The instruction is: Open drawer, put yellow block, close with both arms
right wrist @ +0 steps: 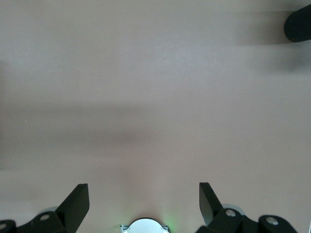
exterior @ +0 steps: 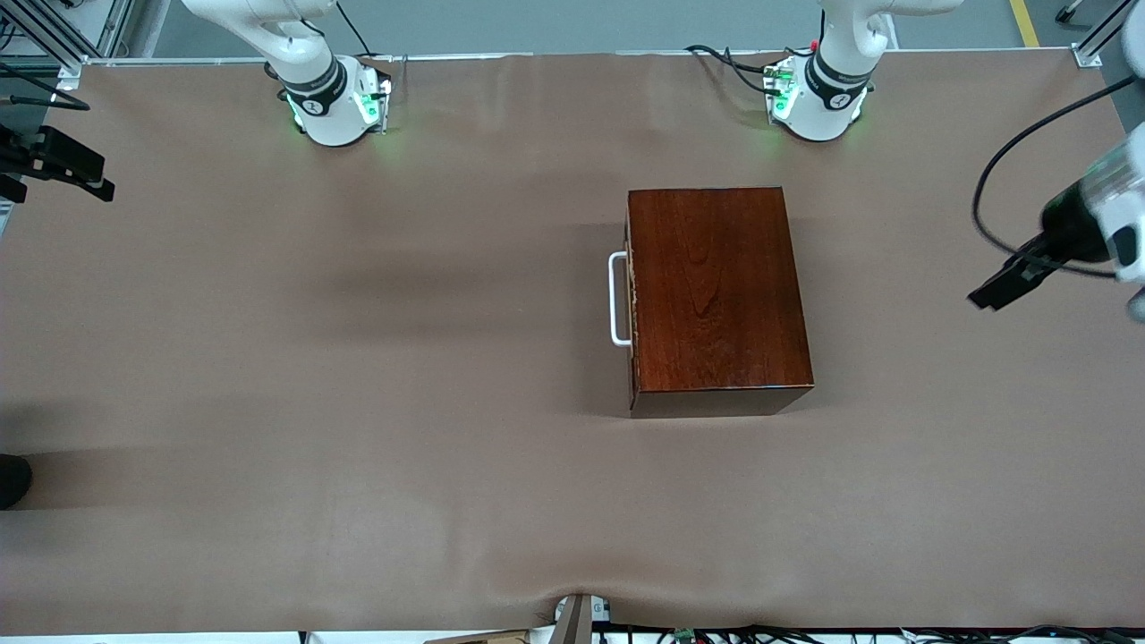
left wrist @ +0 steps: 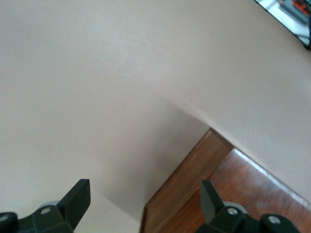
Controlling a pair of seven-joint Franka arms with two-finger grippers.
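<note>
- The drawer (exterior: pixel 632 300) sits shut in the dark wooden box (exterior: pixel 720 291), which stands on the tabletop (exterior: pixel 358 376) toward the left arm's end. Its white handle (exterior: pixel 618 300) faces the right arm's end, and the job looks done.
- The yellow block shows in none of the three views; where it lies cannot be told.
- The left pincer (left wrist: pixel 146 201) hangs over the tabletop at the left arm's end, beside the box. Its fingers (left wrist: pixel 77 196) are spread wide and hold nothing.
- The right pincer (right wrist: pixel 144 201) hangs over bare tabletop near its own base (exterior: pixel 335 107). Its jaws are fully apart and empty.
- To open well, I would bring one pincer level with the handle, straddle the bar at its middle, close firmly, then pull straight along the drawer's run. A skewed pull could drag or turn the whole box, so the other arm might steady the box.
- The front view alone shows the handle and the box's whole top. Of the right pincer it shows only a dark shape at the edge.
- The left wrist view shows a corner and side wall of the box close under that pincer — detail the front view lacks.
- The right wrist view gives only plain tabletop, a dark rounded object (right wrist: pixel 299 24) at its edge and a white arm base at the bottom.
</note>
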